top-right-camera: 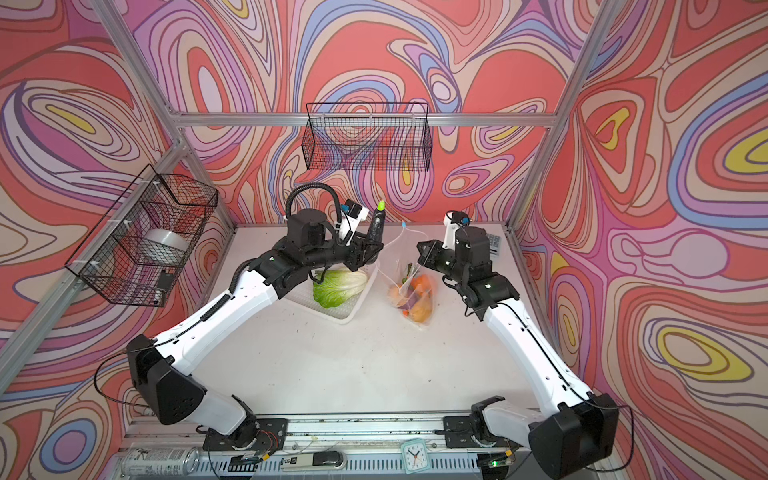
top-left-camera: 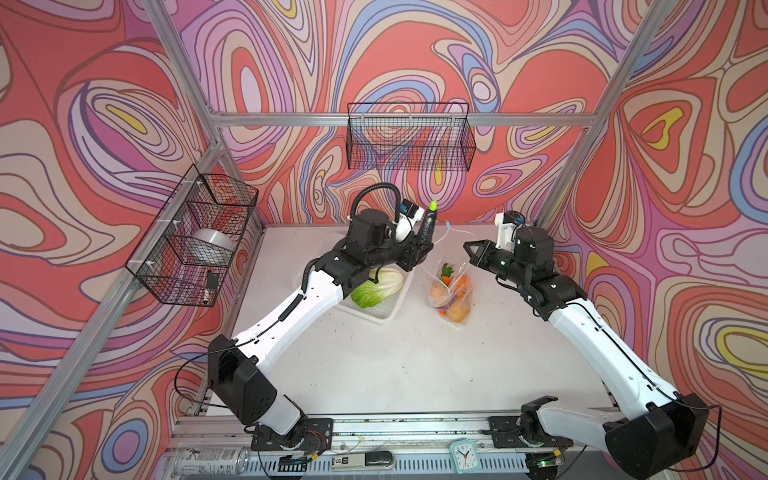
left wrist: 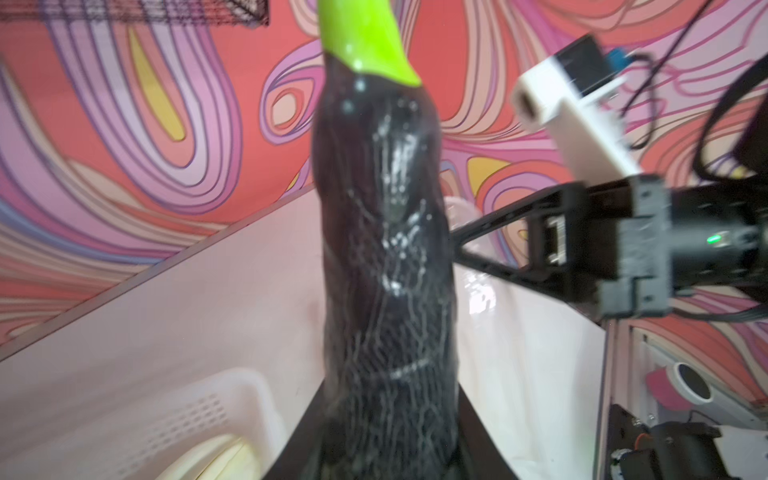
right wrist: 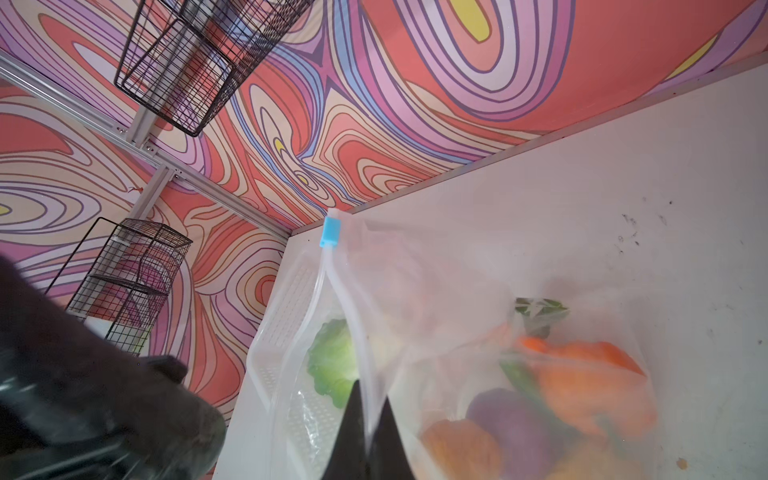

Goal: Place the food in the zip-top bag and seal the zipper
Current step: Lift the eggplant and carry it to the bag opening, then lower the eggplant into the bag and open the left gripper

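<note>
My left gripper (top-left-camera: pixel 422 246) (left wrist: pixel 386 415) is shut on the dark eggplant (top-left-camera: pixel 428 226) (left wrist: pixel 382 249), holding it upright with its green stem up, above the far end of the white basket (top-left-camera: pixel 388 312). The napa cabbage (top-left-camera: pixel 378 286) (right wrist: pixel 332 357) lies in that basket. The zip-top bag (top-left-camera: pixel 451 295) (right wrist: pixel 457 291) stands to the right, holding an orange carrot, pumpkin, purple onion and potatoes. My right gripper (top-left-camera: pixel 467 246) (right wrist: pixel 370 395) is shut on the bag's mouth edge, lifting it. The zipper's blue slider (top-left-camera: pixel 448 224) (right wrist: pixel 330 232) sits at the raised far end.
A black wire basket (top-left-camera: pixel 409 137) hangs on the back wall. Another (top-left-camera: pixel 195 237), on the left wall, holds a white bowl. A small clock (top-left-camera: pixel 463 454) and a can (top-left-camera: pixel 210 459) lie on the front rail.
</note>
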`<state>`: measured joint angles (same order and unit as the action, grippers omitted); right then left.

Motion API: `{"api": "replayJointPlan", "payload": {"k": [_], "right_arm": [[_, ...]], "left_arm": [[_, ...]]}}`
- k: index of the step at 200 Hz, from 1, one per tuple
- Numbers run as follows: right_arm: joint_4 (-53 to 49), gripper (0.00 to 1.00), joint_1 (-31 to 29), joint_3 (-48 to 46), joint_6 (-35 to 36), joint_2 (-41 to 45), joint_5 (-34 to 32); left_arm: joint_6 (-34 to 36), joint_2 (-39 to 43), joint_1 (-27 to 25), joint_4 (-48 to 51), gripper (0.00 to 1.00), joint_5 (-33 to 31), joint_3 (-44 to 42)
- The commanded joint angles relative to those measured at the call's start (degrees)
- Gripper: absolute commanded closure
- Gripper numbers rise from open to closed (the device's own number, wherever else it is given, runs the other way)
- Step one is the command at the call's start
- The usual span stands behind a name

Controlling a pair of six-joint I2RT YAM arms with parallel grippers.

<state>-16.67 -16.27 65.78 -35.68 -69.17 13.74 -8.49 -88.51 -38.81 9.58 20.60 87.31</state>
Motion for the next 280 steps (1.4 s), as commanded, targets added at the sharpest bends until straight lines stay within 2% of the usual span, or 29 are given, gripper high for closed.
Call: {"api": "replayJointPlan", "payload": {"k": [1, 26, 62, 86, 130, 219, 244, 268, 280], "right_arm": [[2.3, 1.0, -0.2, -1.3, -0.6, 1.2, 0.2], [2.2, 1.0, -0.2, -1.7, -0.7, 1.8, 0.1], [2.3, 1.0, -0.2, -2.4, -1.0, 2.9, -0.1], [2.4, 1.0, -0.2, -2.3, -1.1, 3.3, 0.0], [2.3, 1.0, -0.2, -2.0, -0.5, 3.6, 0.2], [2.5, 1.0, -0.2, -1.4, -0.2, 2.8, -0.4], [2.6, 1.0, -0.2, -1.3, -0.4, 2.6, -0.3], [2.4, 1.0, -0.2, -1.3, -0.4, 2.6, -0.3], [2.3, 1.0, -0.2, -1.2, -0.4, 2.7, -0.3]], "left_arm": [[-5.6, -2.2, -2.9, -15.2, 0.74, -2.5, -0.4], [-7.6, -5.6, -5.4, -19.8, 0.75, -7.4, -0.4], [-1.8, -8.0, -10.0, -25.3, 0.75, -21.0, -3.2], [-0.3, -9.6, -11.7, -28.8, 0.74, -26.7, -4.8], [1.1, -13.7, -12.0, -21.7, 0.73, -29.4, -1.1], [-0.5, -12.6, -12.0, -12.3, 0.64, -26.7, -2.9], [-0.6, -13.1, -12.0, -9.8, 0.56, -26.4, -1.9], [-1.2, -13.2, -12.0, -7.6, 0.32, -26.1, -0.3], [-1.3, -13.1, -12.1, -6.7, 0.25, -25.9, 0.5]]}}
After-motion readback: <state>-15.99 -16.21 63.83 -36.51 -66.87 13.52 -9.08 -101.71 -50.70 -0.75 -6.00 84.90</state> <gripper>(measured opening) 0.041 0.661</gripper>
